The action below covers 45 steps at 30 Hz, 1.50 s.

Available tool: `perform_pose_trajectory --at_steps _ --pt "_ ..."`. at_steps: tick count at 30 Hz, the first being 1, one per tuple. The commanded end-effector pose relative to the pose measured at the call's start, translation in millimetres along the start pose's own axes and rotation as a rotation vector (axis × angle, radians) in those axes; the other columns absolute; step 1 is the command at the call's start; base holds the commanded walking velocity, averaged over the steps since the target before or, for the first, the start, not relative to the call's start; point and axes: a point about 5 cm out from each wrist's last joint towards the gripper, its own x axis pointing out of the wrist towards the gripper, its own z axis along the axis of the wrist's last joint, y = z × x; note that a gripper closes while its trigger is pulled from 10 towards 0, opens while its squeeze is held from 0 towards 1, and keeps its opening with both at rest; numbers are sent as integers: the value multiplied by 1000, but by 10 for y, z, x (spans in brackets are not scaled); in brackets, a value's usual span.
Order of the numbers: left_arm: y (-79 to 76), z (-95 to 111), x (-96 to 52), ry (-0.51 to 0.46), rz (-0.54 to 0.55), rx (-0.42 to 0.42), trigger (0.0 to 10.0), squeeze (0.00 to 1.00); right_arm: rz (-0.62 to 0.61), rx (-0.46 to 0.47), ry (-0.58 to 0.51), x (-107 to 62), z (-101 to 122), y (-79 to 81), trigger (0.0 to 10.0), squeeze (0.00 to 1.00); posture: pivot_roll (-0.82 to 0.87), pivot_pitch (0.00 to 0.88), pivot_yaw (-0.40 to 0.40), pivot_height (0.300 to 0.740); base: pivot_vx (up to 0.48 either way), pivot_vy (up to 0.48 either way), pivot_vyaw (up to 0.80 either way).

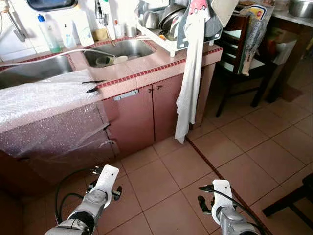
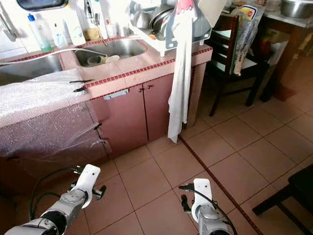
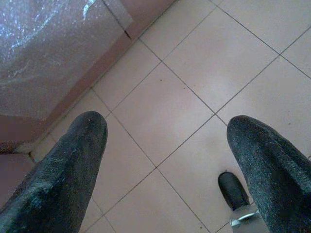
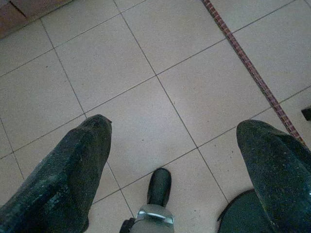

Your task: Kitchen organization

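A pink tiled counter [image 1: 146, 66] with two steel sinks [image 1: 117, 49] stands ahead. A white dish rack [image 1: 168, 29] holding pots and bowls sits at its right end, and a long white cloth [image 1: 188, 78] hangs from it down the cabinet front. Soap bottles [image 1: 49, 34] line the wall behind the sinks. My left arm [image 1: 93, 200] and right arm [image 1: 230, 218] hang low over the floor, away from the counter. The left gripper [image 3: 165, 131] is open over bare tiles beside the wrapped cabinet. The right gripper [image 4: 172, 128] is open over tiles, holding nothing.
Bubble wrap [image 1: 44, 107] covers the counter's left part and drapes down its front. A dark wooden chair [image 1: 239, 54] with a bag hung on it stands right of the counter, beside a table with a steel bowl [image 1: 299, 7]. A dark chair leg [image 1: 288, 200] shows at lower right.
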Motion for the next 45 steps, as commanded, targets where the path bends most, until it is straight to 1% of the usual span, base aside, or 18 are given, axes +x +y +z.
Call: perform_pose_trajectory --at_steps 1,10,22,45 --pt "15 -23 -2 12 -5 -4 10000 0 2 7 -12 6 40 7 10000 0 -40 0 62 740 270 0 0" --pt "16 -32 -4 16 -5 -1 10000 0 0 13 -10 7 40 11 10000 0 -41 0 63 740 269 0 0" --pt "28 -44 -6 18 -1 9 10000 0 2 20 -10 7 37 20 10000 0 -39 0 64 740 265 0 -551" --pt "14 -60 -7 22 -5 16 10000 0 2 17 -7 4 23 9 10000 0 -38 0 61 740 279 0 0"
